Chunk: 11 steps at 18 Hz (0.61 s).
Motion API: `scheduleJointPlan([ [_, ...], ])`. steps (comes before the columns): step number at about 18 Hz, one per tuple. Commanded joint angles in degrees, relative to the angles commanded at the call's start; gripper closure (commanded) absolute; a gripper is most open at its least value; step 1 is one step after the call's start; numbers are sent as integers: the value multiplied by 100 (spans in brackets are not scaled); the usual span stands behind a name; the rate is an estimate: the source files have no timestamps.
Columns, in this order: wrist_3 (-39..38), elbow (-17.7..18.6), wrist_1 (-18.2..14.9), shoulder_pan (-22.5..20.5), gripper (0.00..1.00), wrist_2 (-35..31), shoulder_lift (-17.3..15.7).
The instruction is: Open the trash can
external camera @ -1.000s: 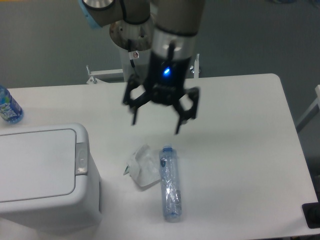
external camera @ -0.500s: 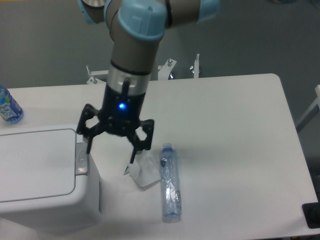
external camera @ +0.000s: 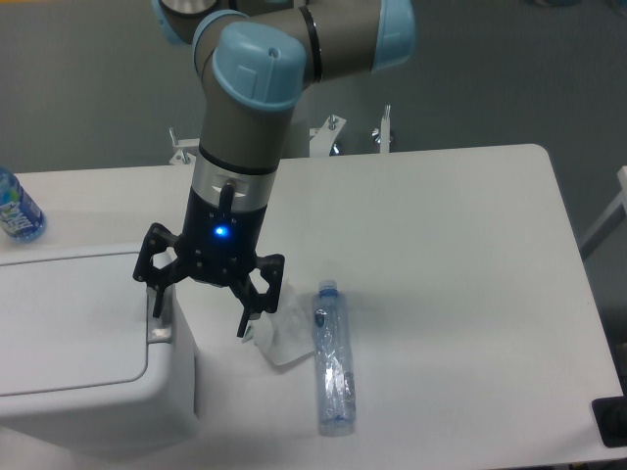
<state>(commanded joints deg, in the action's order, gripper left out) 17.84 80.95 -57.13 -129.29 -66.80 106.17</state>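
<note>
The trash can (external camera: 78, 352) is a large white boxy bin at the lower left, with its flat lid shut. Its small grey push-button latch (external camera: 159, 329) sits on the right edge of the lid. My gripper (external camera: 198, 315) is open and empty, fingers spread wide and pointing down. One fingertip (external camera: 155, 305) hangs just over the latch. The other fingertip (external camera: 242, 327) hangs over the table to the right of the bin.
A crumpled clear plastic piece (external camera: 282, 331) and a lying empty clear bottle (external camera: 333, 358) are on the table right of the bin. A blue-labelled bottle (external camera: 16, 210) stands at the far left edge. The table's front edge is near, its right edge far off.
My gripper has moved left and down, from above the middle of the table to the bin's right edge. It has stayed open. The bin's lid has not moved.
</note>
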Motion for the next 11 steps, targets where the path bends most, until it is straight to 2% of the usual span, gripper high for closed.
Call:
scheduleJointPlan([
  [11, 26, 9, 79, -18, 0, -105, 35],
])
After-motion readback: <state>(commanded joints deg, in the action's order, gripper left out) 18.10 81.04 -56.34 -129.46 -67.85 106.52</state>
